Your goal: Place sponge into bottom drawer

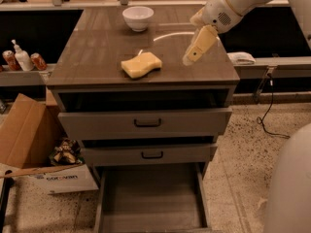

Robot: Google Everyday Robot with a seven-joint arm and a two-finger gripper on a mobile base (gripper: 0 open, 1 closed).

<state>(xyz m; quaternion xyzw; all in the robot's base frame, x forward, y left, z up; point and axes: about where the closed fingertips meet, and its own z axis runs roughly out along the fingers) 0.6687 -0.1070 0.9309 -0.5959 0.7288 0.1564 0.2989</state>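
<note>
Camera view is showing the gripper (188,58) hovering above the worktop (97,52), just right of the sponge (141,64), which is lying there untouched; whether the gripper is parted or closed, I cannot tell. Coming in off-centre is risking shoving the sponge aside, leaving the bottom drawer (150,198) waiting.

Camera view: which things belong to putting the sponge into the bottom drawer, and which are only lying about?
For the job: sponge on the cabinet top; bottom drawer, pulled out; gripper, above the top to the sponge's right.
Lying about: white bowl, cardboard box, pump bottle, two cans, white cloth.
</note>
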